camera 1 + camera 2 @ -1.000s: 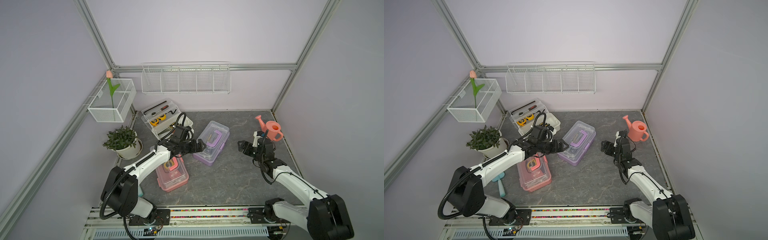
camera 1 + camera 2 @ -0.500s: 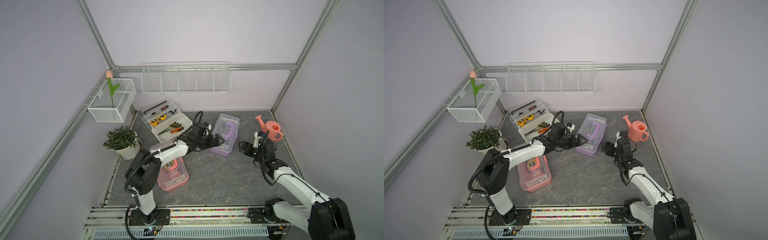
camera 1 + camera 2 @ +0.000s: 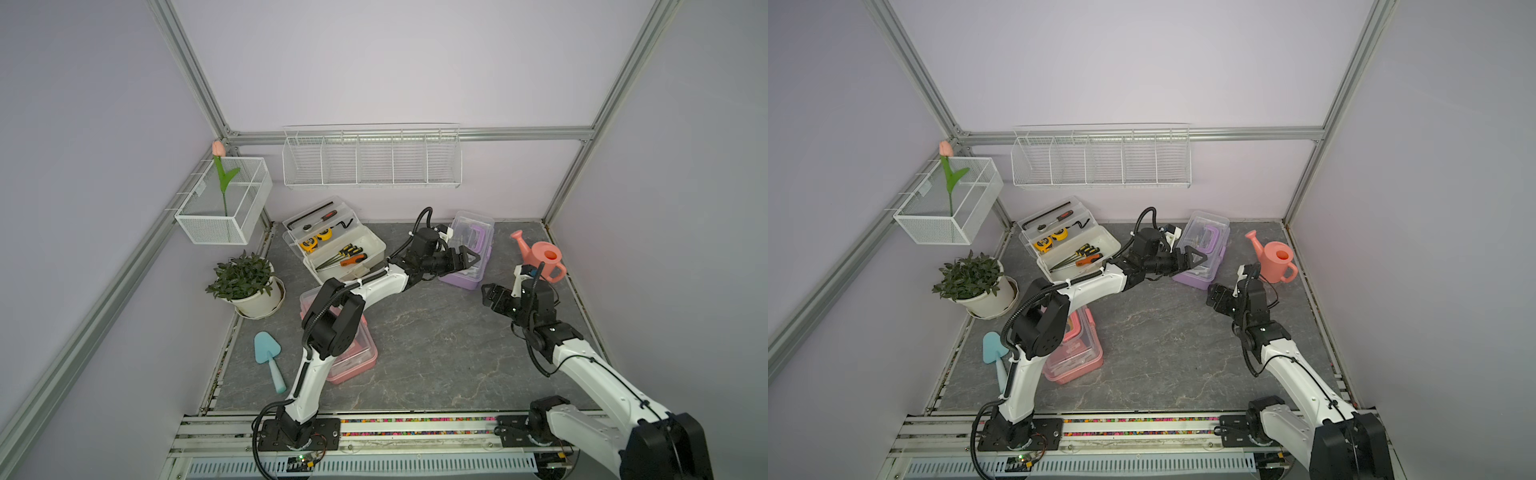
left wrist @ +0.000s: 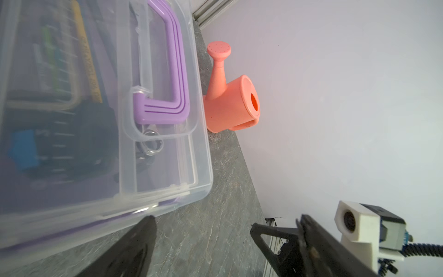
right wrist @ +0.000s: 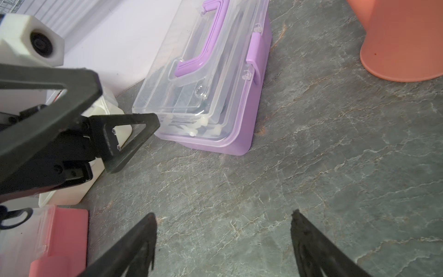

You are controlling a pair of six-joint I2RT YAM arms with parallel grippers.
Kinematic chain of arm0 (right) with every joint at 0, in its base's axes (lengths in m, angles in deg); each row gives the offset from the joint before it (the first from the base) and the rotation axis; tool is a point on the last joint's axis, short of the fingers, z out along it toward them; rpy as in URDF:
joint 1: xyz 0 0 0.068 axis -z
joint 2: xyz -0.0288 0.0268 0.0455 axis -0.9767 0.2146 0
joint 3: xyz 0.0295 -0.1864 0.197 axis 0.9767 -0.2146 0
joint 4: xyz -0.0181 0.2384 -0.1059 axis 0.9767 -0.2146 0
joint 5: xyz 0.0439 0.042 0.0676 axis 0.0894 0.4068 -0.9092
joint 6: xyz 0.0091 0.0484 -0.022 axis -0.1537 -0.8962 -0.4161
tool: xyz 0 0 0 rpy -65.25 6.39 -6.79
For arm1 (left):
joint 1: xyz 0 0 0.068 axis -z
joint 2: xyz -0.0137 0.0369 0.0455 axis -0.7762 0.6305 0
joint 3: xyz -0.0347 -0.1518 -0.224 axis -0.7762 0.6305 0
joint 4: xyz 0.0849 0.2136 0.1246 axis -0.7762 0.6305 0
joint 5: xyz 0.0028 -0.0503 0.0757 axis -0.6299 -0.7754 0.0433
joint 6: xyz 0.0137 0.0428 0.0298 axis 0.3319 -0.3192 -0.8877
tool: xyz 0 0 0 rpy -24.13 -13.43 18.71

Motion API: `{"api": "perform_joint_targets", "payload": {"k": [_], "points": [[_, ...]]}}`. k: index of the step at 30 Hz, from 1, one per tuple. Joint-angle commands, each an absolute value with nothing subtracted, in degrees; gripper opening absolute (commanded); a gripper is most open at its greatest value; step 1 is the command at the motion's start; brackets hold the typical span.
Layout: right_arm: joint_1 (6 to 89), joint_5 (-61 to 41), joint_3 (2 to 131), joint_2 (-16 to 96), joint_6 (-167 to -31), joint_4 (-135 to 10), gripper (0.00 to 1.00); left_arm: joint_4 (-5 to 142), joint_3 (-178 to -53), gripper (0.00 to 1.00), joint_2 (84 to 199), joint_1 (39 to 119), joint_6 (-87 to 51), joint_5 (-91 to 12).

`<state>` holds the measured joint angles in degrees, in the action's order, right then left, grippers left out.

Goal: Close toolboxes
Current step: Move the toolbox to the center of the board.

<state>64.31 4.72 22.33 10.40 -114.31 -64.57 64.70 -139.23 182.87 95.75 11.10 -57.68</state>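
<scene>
Where both top views take in the whole scene, the purple toolbox [image 3: 462,284] is seen near the far edge of the surface [image 3: 436,353], toward its far right corner, with its clear lid [image 3: 465,226] down. It is flanked by the white toolbox [image 3: 371,247], set in the far left corner with its lid thrown back and tools [image 3: 345,257] exposed, and a pink watering can [image 3: 544,259] by the right edge. The pink toolbox [image 3: 361,357] is placed near the left edge, closer to the near edge, partly hidden beneath the left arm [image 3: 374,286], its lid down. The left gripper [image 3: 469,259] is held at the near end of the purple toolbox with its jaws spread and nothing between them. The right gripper [image 3: 490,293] is poised above bare surface, near that toolbox but apart from it, spread wide and empty.

From the left wrist, the lid and purple handle [image 4: 178,72] are shown close up. The gripper's fingers [image 4: 134,249] are seen wide apart, one tip just beside the lid's rim; contact cannot be made out.

From the right wrist, that gripper's fingers [image 5: 134,247] are seen wide apart over bare surface. The purple latch [image 5: 255,57] is seen lying flat against the toolbox's front wall.
</scene>
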Motion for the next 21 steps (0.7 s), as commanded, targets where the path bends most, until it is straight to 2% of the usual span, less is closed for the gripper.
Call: {"api": "perform_joint_targets", "payload": {"k": [1,8,15,21], "points": [[64.7,5.1,21.7,8.9,-113.0,-65.9,0.89,67.9,-140.4,0.94,179.4,95.4,6.3,-54.9],[64.6,4.0,21.5,9.6,-113.3,-64.4,0.88,75.2,-135.6,0.97,172.4,92.7,-2.7,-46.2],[64.7,-0.4,22.1,10.3,-113.2,-63.2,0.88,80.1,-145.0,0.98,181.0,89.4,-6.8,-45.4],[64.7,-2.7,24.7,10.2,-111.4,-67.5,0.88,82.5,-154.9,0.97,189.8,90.2,-4.8,-50.6]]}}
